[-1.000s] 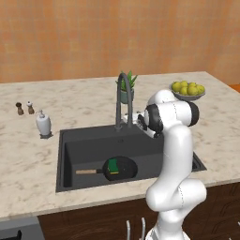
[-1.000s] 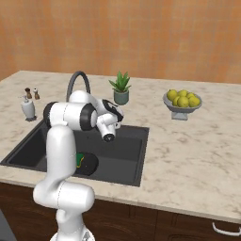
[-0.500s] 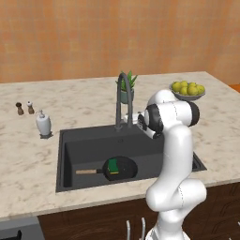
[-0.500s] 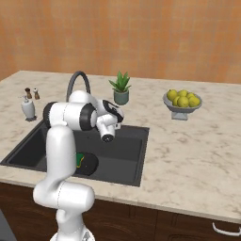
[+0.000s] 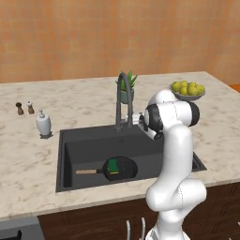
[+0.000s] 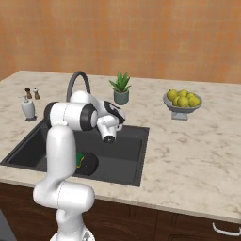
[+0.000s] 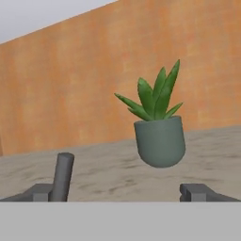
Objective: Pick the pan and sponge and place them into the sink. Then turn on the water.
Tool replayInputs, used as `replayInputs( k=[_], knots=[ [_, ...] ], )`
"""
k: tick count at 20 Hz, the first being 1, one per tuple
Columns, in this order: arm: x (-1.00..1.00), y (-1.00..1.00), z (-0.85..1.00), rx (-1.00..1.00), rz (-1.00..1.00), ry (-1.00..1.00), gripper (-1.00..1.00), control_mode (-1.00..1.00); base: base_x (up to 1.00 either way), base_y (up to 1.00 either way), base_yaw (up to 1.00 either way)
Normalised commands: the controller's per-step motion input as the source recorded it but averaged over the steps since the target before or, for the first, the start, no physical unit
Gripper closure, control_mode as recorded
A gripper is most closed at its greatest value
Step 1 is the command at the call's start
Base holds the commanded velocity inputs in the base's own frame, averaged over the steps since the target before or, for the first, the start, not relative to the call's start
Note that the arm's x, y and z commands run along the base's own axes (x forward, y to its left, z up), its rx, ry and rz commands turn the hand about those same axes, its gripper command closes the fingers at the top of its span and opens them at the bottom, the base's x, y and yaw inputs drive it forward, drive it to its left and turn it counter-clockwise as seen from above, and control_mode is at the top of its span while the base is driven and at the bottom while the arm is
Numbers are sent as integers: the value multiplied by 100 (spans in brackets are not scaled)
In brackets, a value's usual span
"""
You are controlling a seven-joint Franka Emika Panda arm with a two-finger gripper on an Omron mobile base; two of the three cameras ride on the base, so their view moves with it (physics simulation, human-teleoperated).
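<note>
Lying in the sink point(image 5: 65, 154), the pan point(image 5: 123, 169) is seen with its handle pointing left and the sponge point(image 5: 112, 165) resting on it, so only the water is judged left to do. The faucet point(image 5: 121, 101) rises at the basin's back rim. In the hand view its lever point(image 7: 63, 176) stands upright, just inside the left fingertip. The gripper point(image 7: 120, 193) is held open and empty, level with the lever, the plant point(image 7: 157, 127) well behind. A short rightward sweep is judged enough.
</note>
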Motion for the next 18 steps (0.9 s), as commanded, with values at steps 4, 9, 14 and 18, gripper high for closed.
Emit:
replayInputs(
  k=[4, 9, 14, 18],
  knots=[
    [11, -100, 0, 6, 0, 0, -100, -100, 0, 0, 0],
    [10, -100, 0, 6, 0, 1, -100, -100, 0, 0, 0],
    [0, -66, 0, 0, 0, 3, -100, -100, 0, 0, 0],
    [0, -35, 0, 0, 0, 1, -100, -100, 0, 0, 0]
  ],
)
